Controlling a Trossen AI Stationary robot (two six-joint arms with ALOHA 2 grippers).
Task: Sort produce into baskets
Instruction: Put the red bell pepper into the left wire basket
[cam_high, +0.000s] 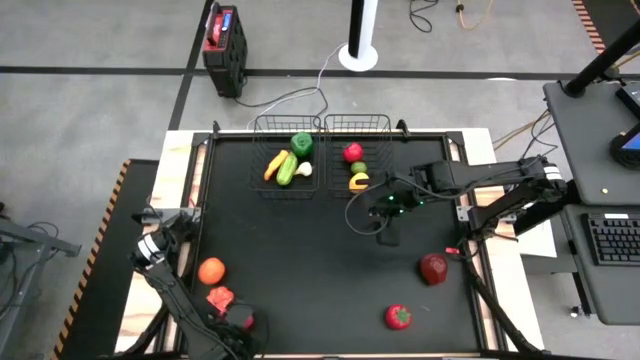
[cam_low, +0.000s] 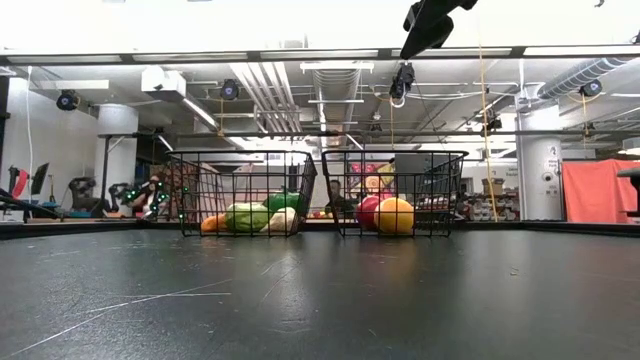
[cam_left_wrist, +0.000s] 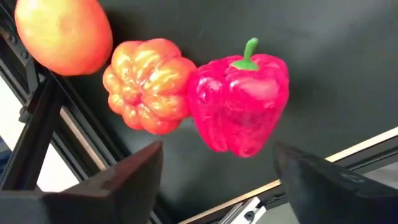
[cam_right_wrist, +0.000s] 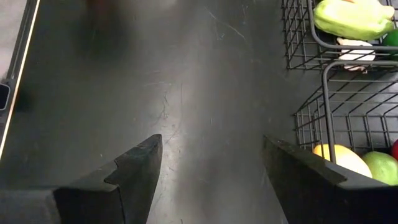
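Meanwhile left basket (cam_high: 286, 160) holds green veg; right basket (cam_high: 356, 150) has lemon (cam_right_wrist: 341, 159). Right gripper (cam_high: 387, 224) apart beside it; left gripper (cam_high: 236, 322) apart nr front edge.

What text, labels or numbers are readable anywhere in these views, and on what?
None can be read.
Red and black case on the floor beyond the table: any marking too small to read.
Keyboard on the side desk: key legends too small.
Produce, both baskets and the grippers carry no visible print.
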